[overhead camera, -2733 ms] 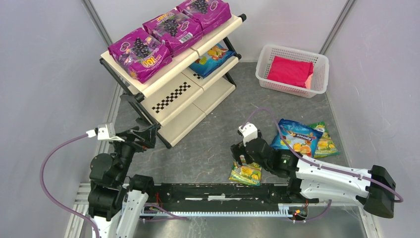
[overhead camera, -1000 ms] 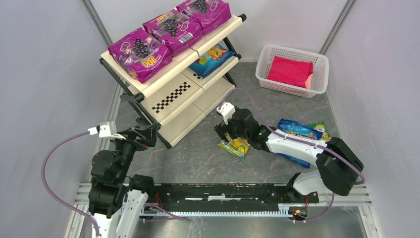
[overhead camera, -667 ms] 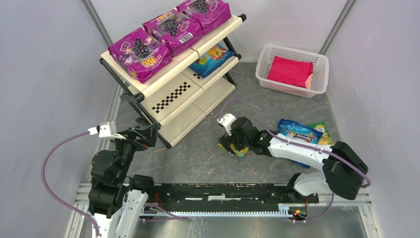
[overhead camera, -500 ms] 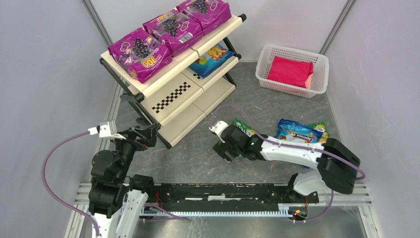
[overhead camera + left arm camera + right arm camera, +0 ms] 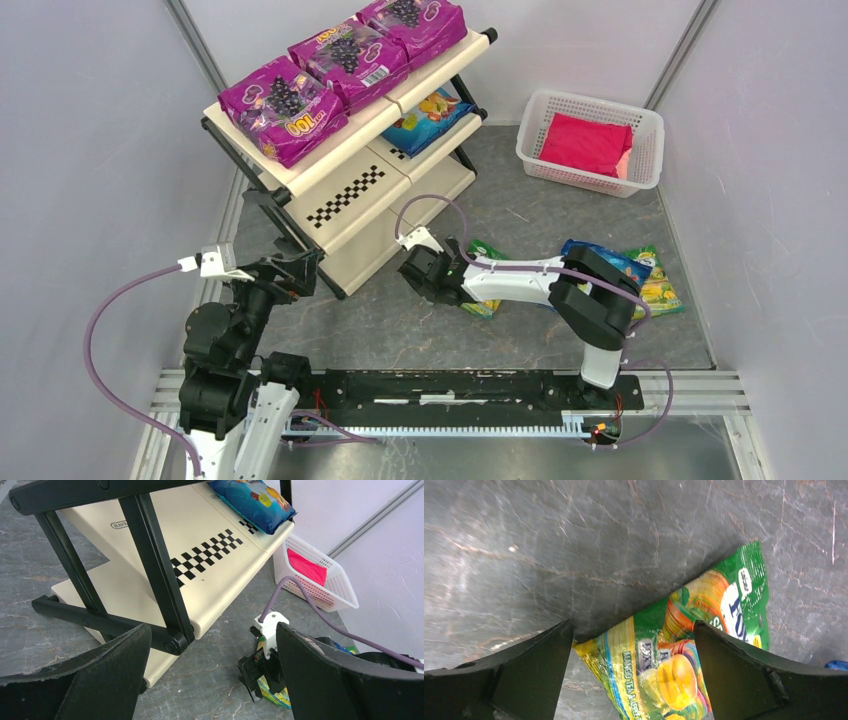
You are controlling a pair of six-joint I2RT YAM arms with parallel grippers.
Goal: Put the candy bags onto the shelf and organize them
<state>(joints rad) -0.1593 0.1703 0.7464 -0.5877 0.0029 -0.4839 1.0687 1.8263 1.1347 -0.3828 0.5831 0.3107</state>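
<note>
A green-yellow candy bag [image 5: 484,251] [image 5: 674,670] lies on the grey floor, partly under my right forearm. My right gripper [image 5: 420,280] [image 5: 633,630] is open just left of it, near the shelf's foot, and the bag's end lies between its fingers. The shelf [image 5: 400,225] [image 5: 165,535] carries three magenta bags [image 5: 285,105] on top and a blue bag [image 5: 428,118] on its middle tier. Another blue bag [image 5: 620,265] and a green-yellow bag [image 5: 657,287] lie on the floor to the right. My left gripper [image 5: 295,270] [image 5: 212,630] is open and holds nothing, facing the shelf's black frame.
A white perforated basket [image 5: 530,125] with a pink-red bundle [image 5: 587,142] stands at the back right. Grey walls close in on both sides. The shelf's black foot bar [image 5: 100,620] lies low in front of my left gripper.
My right gripper has swept left toward the shelf. The green-yellow bag moved up and left with it at first, then stayed put. The left arm has not moved.
</note>
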